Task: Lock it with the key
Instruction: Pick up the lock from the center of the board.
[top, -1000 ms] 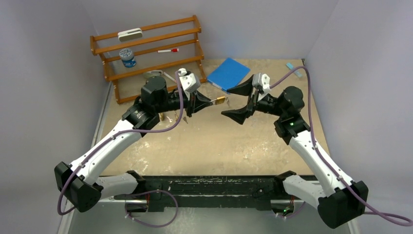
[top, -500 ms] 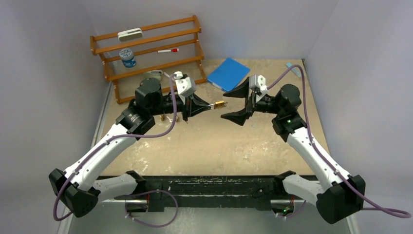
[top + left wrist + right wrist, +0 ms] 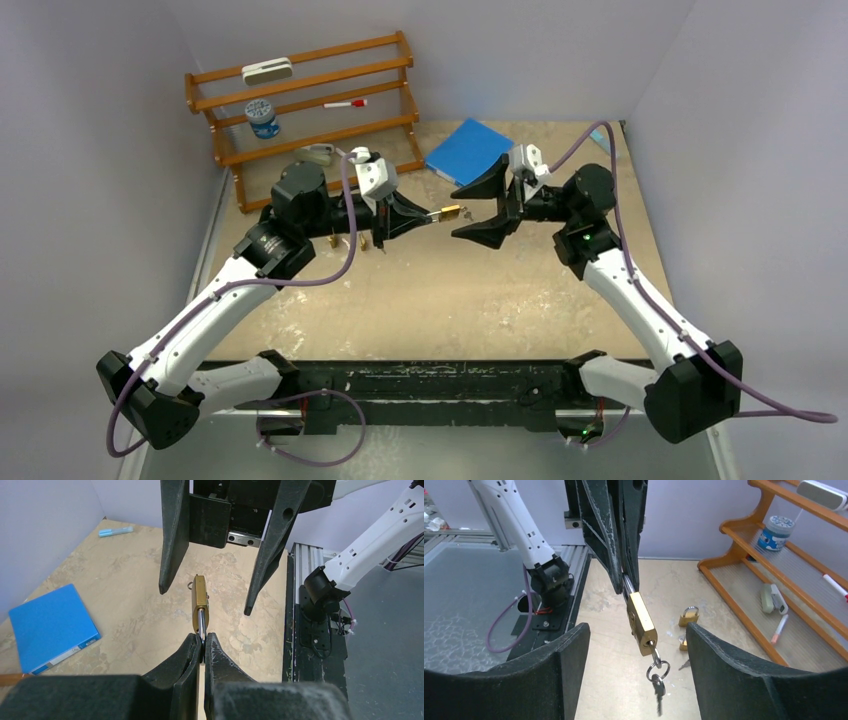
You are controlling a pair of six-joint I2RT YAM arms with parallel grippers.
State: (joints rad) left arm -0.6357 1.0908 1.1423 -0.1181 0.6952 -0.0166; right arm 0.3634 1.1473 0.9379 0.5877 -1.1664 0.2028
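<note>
My left gripper (image 3: 428,217) is shut on the steel shackle of a brass padlock (image 3: 450,212) and holds it in the air over the table, body pointing right. In the left wrist view the padlock (image 3: 200,601) sticks out from my shut fingertips (image 3: 200,642). A key (image 3: 654,651) sits in the padlock's (image 3: 641,622) keyhole, with a ring and a second key (image 3: 658,689) hanging from it. My right gripper (image 3: 468,211) is open, its fingers (image 3: 729,665) on either side of the padlock's key end without touching.
Two more small padlocks (image 3: 689,616) and a loose key (image 3: 684,664) lie on the table under the left arm. A wooden rack (image 3: 305,110) stands at the back left. A blue folder (image 3: 468,152) lies at the back middle.
My right gripper has moved left, so its open fingers now flank the padlock's key end. My left arm drew back a little, then held the padlock still.
</note>
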